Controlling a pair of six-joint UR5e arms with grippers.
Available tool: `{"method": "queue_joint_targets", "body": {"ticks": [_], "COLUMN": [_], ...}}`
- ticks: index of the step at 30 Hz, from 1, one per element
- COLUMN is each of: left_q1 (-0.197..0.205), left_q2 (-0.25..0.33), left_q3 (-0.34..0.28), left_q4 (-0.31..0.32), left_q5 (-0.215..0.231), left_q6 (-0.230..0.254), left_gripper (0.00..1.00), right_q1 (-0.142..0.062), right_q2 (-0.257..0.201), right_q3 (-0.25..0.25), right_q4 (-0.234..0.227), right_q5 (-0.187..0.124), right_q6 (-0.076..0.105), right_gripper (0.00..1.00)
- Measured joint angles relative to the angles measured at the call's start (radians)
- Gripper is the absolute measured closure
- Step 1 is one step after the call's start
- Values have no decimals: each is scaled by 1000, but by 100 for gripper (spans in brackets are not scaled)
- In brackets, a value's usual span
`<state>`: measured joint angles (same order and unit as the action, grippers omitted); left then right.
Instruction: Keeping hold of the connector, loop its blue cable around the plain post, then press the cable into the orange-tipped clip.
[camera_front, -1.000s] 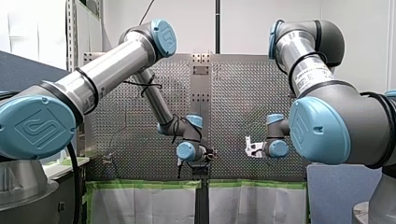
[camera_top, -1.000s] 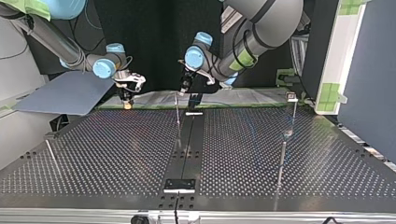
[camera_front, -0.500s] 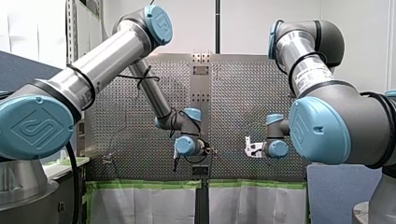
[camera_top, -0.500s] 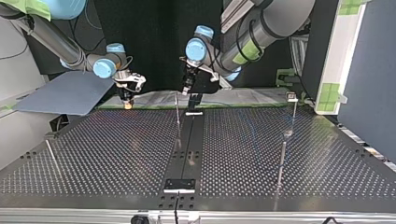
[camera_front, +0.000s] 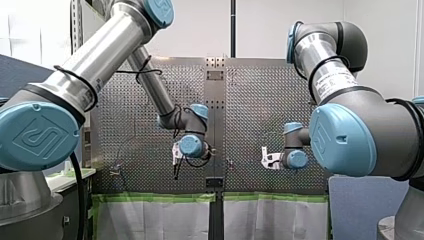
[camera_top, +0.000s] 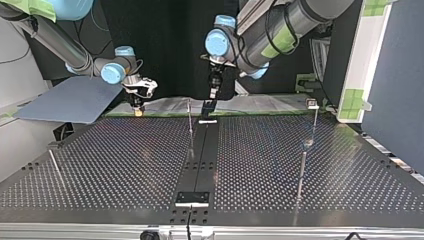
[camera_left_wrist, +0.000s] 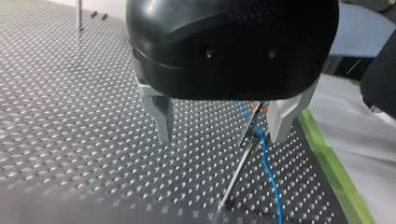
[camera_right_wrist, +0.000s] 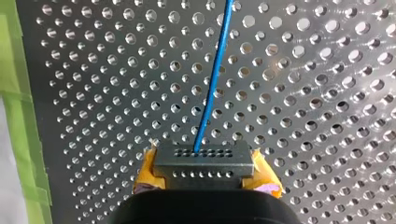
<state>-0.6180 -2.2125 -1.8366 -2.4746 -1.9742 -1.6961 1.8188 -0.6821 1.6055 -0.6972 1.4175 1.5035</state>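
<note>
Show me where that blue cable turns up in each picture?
Front view: too thin to make out.
Top view: likewise too thin.
Left wrist view: blue cable beside a thin rod.
Right wrist view: blue cable running out from the connector.
Shared landmark: the green tape strip.

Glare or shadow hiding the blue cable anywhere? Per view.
Right wrist view: even light, blue cable stands out from the connector. Left wrist view: table holes glint, cable visible ahead of the left claw. Top view: sheen on the table, black backdrop, cable not discernible. Front view: cable not discernible.
</note>
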Motion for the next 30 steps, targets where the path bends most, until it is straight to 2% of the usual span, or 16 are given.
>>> {"method": "queue_joint_targets", "body": {"ticks": [6,10,15,30], "left_q1": [-6,-12,-17,-30], "left_q2": [57,101,152,302], "left_q3": [-57,-101,-153,-302], "left_q4": [-7,-9,-9,-14], "left_q5": [-43,-59,-57,-56], "left_q6": [-6,-5,-6,-3], "left_gripper": [0,0,0,0], "right_q1": [4,-1,-9,-12], "right_q2": [0,0,0,0], "right_q3": [0,0,0,0], "right_q4": [4,12,22,22], "right_q5": [0,0,0,-16], "right_q6": [9,10,11,13], "right_gripper": [100,100,100,100]}}
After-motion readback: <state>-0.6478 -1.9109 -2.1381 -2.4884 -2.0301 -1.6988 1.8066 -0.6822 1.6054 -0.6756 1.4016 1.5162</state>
